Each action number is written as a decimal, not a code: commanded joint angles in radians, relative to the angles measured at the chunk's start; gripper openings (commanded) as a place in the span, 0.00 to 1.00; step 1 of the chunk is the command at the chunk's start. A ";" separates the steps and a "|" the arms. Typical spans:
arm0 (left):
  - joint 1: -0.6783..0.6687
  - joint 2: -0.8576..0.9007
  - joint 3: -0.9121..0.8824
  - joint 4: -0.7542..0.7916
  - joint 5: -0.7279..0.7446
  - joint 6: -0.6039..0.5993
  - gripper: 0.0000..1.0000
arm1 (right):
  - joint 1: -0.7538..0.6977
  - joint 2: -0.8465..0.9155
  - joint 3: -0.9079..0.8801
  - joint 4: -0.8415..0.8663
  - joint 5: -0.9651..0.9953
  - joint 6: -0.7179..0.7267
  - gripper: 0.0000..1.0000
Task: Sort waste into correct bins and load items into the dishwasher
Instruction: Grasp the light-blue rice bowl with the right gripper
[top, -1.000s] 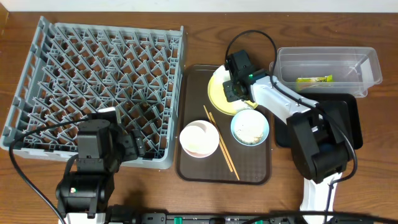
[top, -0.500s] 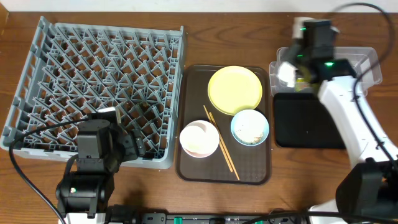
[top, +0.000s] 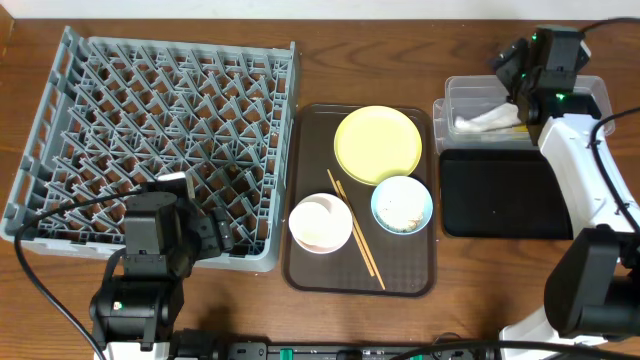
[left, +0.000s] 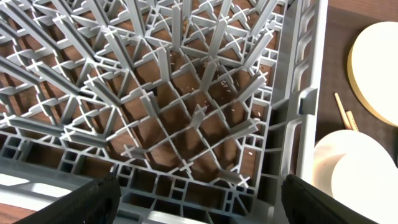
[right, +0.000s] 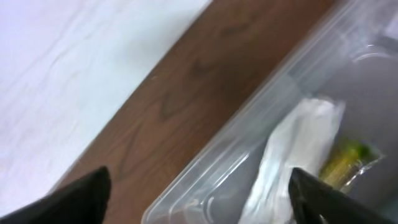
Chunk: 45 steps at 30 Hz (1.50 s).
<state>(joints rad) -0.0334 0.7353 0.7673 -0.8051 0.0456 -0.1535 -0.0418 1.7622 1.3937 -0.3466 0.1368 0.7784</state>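
My right gripper (top: 516, 78) (right: 202, 202) hangs open over the clear tub (top: 590, 100) (right: 205, 171). Inside the tub lie the white napkin (top: 485, 120) (right: 292, 155) and the green-and-yellow wrapper (right: 348, 158), both free of the fingers. The black tray (top: 500, 195) beside it holds nothing. On the brown tray (top: 400, 270) sit the yellow plate (top: 378, 145), the light blue bowl (top: 402, 205) with rice scraps, the white-pink bowl (top: 320, 222) and the chopsticks (top: 355, 230). Open and holding nothing, my left gripper (top: 215, 235) (left: 196, 208) hovers over the grey dish rack's (top: 160, 130) (left: 186, 112) near right corner.
The rack's wall (left: 298, 106) stands between my left gripper and the brown tray. In the left wrist view the plate (left: 379, 68), the chopsticks (left: 343, 111) and the white-pink bowl (left: 354, 174) show beyond it. The table's back edge (right: 124, 93) runs just behind the tub.
My right gripper left the yellow plate carrying the napkin, swung to the tub and opened; the napkin now lies in the tub. The left arm has not moved.
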 joint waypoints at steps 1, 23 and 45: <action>0.004 0.000 0.022 -0.002 -0.008 -0.002 0.86 | 0.014 -0.057 0.000 -0.034 -0.113 -0.244 0.99; 0.004 0.002 0.022 -0.002 -0.008 -0.002 0.86 | 0.514 -0.065 -0.003 -0.652 -0.226 -0.616 0.55; 0.004 0.002 0.022 -0.002 -0.008 -0.002 0.86 | 0.658 0.227 -0.002 -0.653 -0.136 -0.325 0.19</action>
<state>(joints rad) -0.0334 0.7364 0.7689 -0.8051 0.0456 -0.1535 0.6064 1.9980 1.3918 -1.0027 -0.0479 0.3923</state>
